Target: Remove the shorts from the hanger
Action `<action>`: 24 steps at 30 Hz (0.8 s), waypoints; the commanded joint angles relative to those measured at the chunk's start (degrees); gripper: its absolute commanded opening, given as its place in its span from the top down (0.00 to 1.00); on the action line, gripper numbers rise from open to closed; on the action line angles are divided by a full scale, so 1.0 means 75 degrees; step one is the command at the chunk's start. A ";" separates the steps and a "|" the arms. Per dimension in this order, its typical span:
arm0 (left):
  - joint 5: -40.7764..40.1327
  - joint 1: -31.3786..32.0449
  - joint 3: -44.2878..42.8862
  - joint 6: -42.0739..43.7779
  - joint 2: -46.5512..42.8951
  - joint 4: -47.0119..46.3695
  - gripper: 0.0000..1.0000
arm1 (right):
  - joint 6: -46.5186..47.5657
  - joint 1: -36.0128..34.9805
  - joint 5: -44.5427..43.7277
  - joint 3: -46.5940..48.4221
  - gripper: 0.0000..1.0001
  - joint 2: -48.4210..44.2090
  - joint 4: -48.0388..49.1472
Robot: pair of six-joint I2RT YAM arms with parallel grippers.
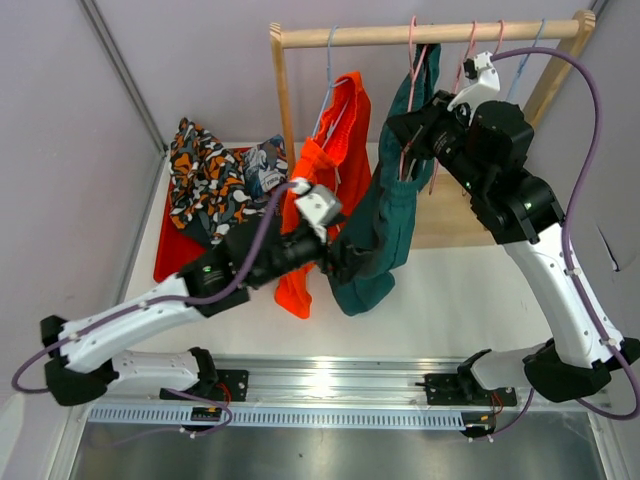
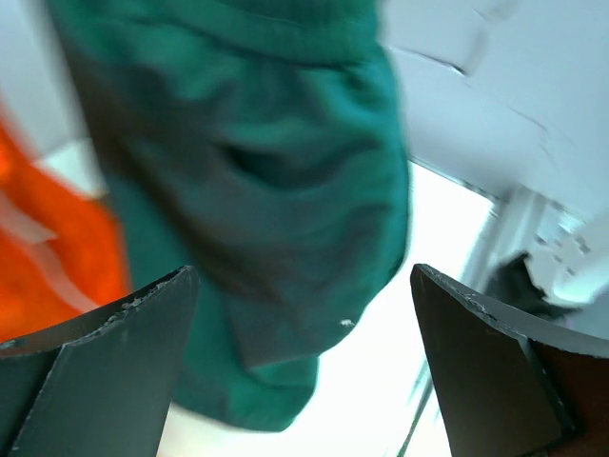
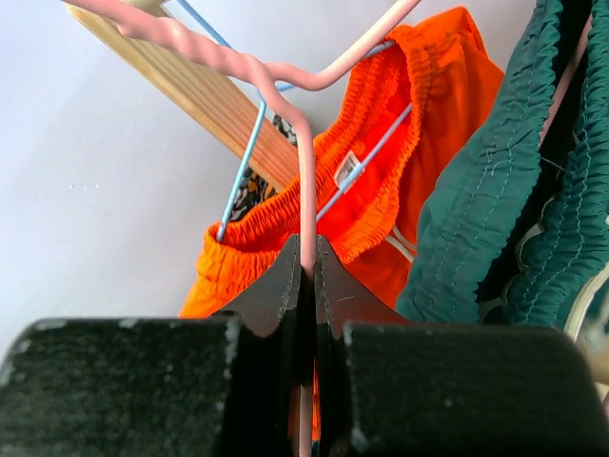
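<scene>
We noted wooden rack [image 1: 430,35]; teal shorts [image 1: 385,230] hung there on pink hanger [image 3: 306,190], beside orange pair [image 1: 335,150]. Left gripper [image 2: 304,286] spread wide at hem; right gripper [image 3: 306,276] pinched hanger wire. We judged: grab fabric deep, pull down steadily.

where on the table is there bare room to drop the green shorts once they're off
The widest bare patch of table lies in front, between the hanging green shorts and the right arm. The back left corner is crowded with a pile of shorts; the left arm crosses the front left.
</scene>
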State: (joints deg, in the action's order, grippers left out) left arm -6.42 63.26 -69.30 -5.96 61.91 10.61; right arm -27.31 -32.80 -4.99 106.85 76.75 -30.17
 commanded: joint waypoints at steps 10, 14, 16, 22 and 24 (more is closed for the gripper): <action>0.0890 0.0635 -0.0346 -0.0343 0.1834 -0.2188 0.01 | 0.0044 -0.0069 -0.0271 -0.0313 1.00 -0.0905 0.0859; 0.0504 0.0635 -0.0346 -0.0354 0.2151 -0.2469 0.48 | -0.0003 -0.0069 -0.0342 -0.0523 1.00 -0.1092 0.0894; 0.0434 0.0647 -0.0370 -0.0424 0.2269 -0.2458 0.76 | -0.0003 -0.0069 -0.0365 -0.0559 1.00 -0.1116 0.0918; -0.0150 0.0997 0.0285 -0.0425 0.1684 -0.2505 1.00 | 0.0090 -0.0034 -0.0412 -0.0500 1.00 -0.1023 0.0894; -0.0386 0.1231 0.0624 -0.0390 0.1403 -0.2435 1.00 | 0.0102 0.0013 -0.0401 -0.0430 1.00 -0.0929 0.0871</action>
State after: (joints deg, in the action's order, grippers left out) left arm -5.74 69.80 -67.29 -8.71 77.25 -5.48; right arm -27.38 -32.91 -7.09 101.69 71.18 -30.20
